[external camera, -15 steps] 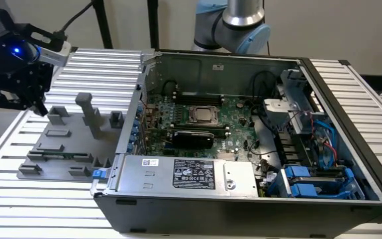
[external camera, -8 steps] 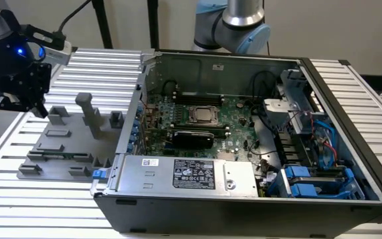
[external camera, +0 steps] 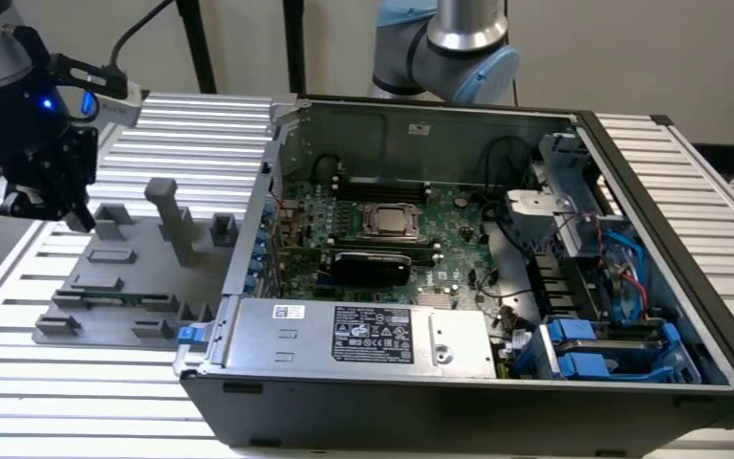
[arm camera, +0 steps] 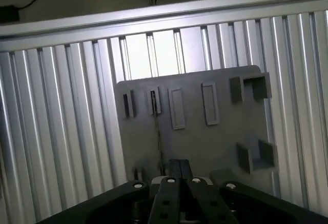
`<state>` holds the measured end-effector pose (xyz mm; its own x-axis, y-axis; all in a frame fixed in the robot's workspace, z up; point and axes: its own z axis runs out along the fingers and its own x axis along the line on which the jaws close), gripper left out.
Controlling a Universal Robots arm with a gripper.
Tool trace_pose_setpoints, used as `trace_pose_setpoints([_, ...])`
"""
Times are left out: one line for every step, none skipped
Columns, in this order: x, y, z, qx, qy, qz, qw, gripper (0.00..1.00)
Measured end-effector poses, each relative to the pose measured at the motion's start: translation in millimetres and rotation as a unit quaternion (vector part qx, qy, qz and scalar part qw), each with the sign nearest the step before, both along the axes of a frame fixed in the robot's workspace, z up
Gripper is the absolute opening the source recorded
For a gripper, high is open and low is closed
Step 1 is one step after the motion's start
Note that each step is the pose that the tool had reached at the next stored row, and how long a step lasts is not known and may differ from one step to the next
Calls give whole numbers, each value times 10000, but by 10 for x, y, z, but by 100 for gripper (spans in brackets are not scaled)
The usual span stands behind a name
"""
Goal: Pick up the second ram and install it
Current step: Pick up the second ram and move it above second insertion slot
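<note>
The second ram [external camera: 112,298] is a thin green stick standing on edge in the front slots of the grey fixture tray [external camera: 138,263], at the exterior view's left. In the wrist view the ram [arm camera: 158,131] is a thin dark line seen edge-on, running across the tray [arm camera: 205,147]. My gripper [external camera: 74,215] hangs above the tray's far left corner, clear of the ram. Its fingers [arm camera: 175,168] are pressed together with nothing between them, so my gripper [arm camera: 179,168] is shut and holds nothing.
An open computer case [external camera: 469,382] lies right of the tray, holding the green motherboard [external camera: 457,263] with its silver processor [external camera: 390,221]. Upright posts [external camera: 169,215] rise from the tray. Everything rests on a ribbed aluminium table [external camera: 74,382].
</note>
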<state>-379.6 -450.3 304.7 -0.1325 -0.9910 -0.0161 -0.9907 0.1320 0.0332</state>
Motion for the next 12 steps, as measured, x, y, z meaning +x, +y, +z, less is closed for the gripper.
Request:
trace_pose_setpoints([3,0,-18,0,0,45,10000,0])
trace_pose_setpoints([5,0,-36,0,-1,84,10000,0])
trace_pose_setpoints([6,0,-54,-1,0,112,9999,0])
trace_pose_setpoints([6,-1,-72,-1,0,133,9999,0])
trace_pose_setpoints([6,-2,-89,-1,0,148,9999,0])
trace_pose_setpoints([6,-3,-108,-1,0,164,9999,0])
trace_pose_setpoints([6,-4,-127,-1,0,184,9998,0])
trace_pose_setpoints([6,-7,-143,-2,0,206,9998,0])
trace_pose_setpoints([6,-10,-158,-1,0,228,9997,0])
trace_pose_setpoints([6,-14,-172,-2,0,252,9997,0])
trace_pose_setpoints([6,-18,-186,-2,0,276,9996,100])
trace_pose_setpoints([6,-22,-201,-2,0,298,9996,100])
